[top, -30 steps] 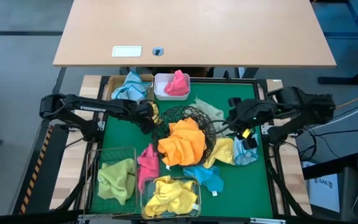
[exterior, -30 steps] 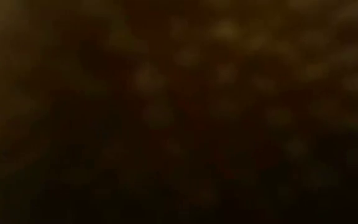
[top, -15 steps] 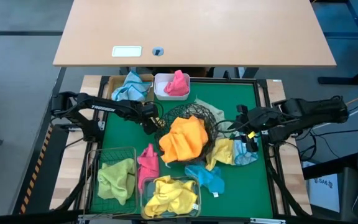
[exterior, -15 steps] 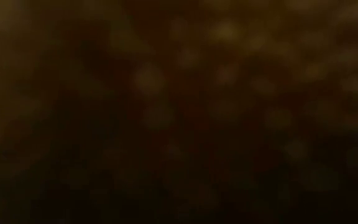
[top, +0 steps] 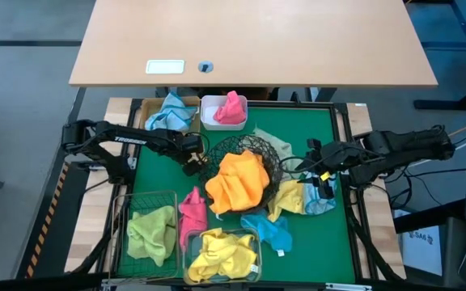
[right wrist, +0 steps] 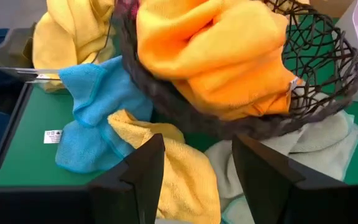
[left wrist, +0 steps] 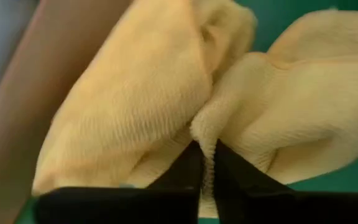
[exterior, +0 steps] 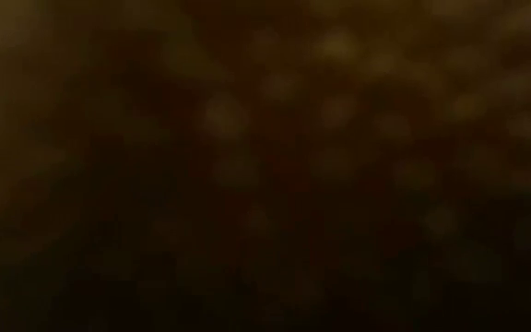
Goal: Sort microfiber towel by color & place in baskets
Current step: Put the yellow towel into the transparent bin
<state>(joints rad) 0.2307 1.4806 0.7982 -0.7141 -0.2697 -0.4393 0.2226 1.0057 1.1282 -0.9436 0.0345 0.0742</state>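
Note:
My left gripper [top: 196,164] is at the left side of the round black wire bowl [top: 259,155], shut on a yellow towel [left wrist: 135,93]. The bowl holds an orange towel [top: 237,182]. My right gripper [top: 304,164] stands open at the bowl's right side, above another yellow towel [right wrist: 179,168] that lies on the green mat and touches the blue and pale green towels. Loose on the mat lie a pink towel [top: 192,208], a blue towel [top: 267,230] and a pale green towel [top: 277,144]. The low view is dark. My left gripper pinches a raised fold [left wrist: 205,134] of the yellow towel between its two fingertips. The cloth bulges out on both sides beyond the fingers. Whether the towel is lifted clear of the mat does not show.
A tan tray [top: 191,101] holds a light blue towel, a white tub [top: 209,109] a pink one, both at the far edge. At the near left a green wire basket [top: 148,196] holds a green towel, and a clear box [top: 253,242] a yellow one. A wooden table [top: 249,40] stands beyond.
My left gripper has shut on the yellow towel's fold beside the bowl. My right arm has drawn back a little toward the table's right edge and dropped lower, with its gripper still open. The orange towel has shifted slightly in the bowl.

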